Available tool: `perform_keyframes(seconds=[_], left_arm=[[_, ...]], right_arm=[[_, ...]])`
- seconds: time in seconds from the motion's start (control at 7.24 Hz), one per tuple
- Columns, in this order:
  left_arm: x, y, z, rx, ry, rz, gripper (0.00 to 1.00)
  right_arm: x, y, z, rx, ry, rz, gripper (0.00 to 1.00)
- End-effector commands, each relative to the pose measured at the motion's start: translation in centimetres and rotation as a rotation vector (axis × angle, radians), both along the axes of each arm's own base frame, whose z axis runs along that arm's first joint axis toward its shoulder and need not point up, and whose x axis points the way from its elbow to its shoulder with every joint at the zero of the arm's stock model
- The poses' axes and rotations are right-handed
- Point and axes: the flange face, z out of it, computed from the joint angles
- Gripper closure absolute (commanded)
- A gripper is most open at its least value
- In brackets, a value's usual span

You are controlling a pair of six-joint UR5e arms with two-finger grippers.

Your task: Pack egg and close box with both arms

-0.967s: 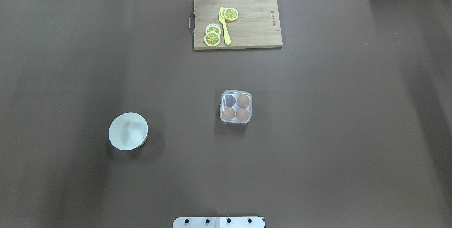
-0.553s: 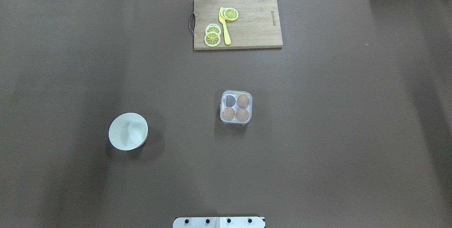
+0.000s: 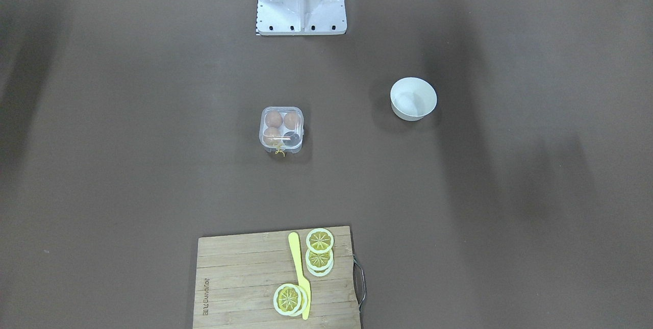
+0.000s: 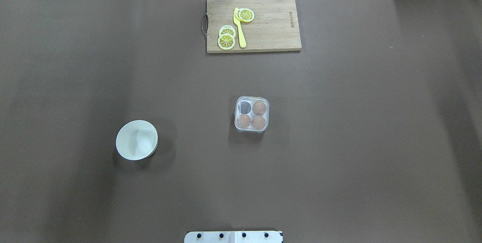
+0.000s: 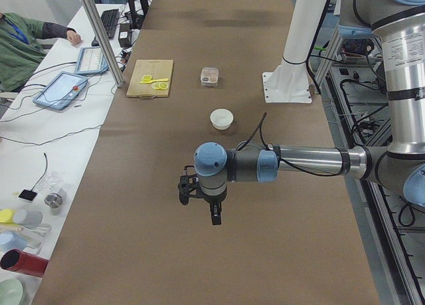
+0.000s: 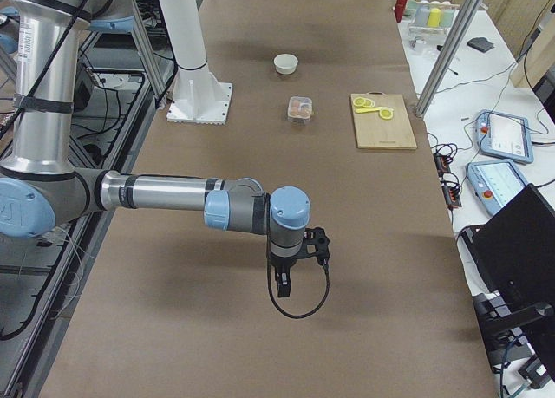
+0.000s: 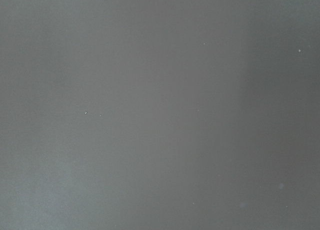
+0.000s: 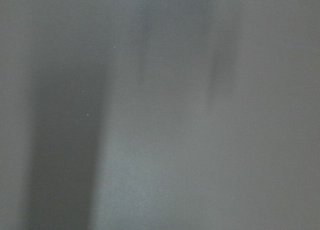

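Note:
The clear box (image 4: 252, 114) stands mid-table, its lid down. Three orange-brown eggs sit in it: one (image 4: 259, 107) in a far cell and two (image 4: 244, 120) in the near cells; the fourth cell looks dark. The box also shows in the front view (image 3: 281, 130), with its yellow string (image 3: 279, 151) hanging at the far side. Neither arm is in the overhead or front view. My left gripper (image 5: 215, 217) hangs over bare table far from the box; I cannot tell if it is open. My right gripper (image 6: 283, 285) likewise, at the other end. Both wrist views show only blurred table.
A white bowl (image 4: 136, 139) stands on the left, looking empty. A wooden cutting board (image 4: 271, 24) at the far edge holds lemon slices (image 4: 226, 38) and a yellow knife (image 4: 239, 28). The robot's white base plate (image 4: 233, 237) is at the near edge.

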Motion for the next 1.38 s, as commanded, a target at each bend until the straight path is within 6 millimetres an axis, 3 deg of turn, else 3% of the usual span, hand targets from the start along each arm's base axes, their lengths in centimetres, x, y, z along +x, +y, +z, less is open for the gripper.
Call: perform_keyframes(seconds=[0.0, 1.24], left_arm=[[-0.02, 0.04, 0.07, 0.0, 0.0, 0.0, 0.02], [-0.07, -0.26, -0.26, 0.009, 0.0, -0.002, 0.02]], right_arm=[[-0.03, 1.53, -0.84, 0.008, -0.003, 0.001, 0.0], [-0.3, 1.61, -0.75, 0.001, -0.03, 0.004, 0.0]])
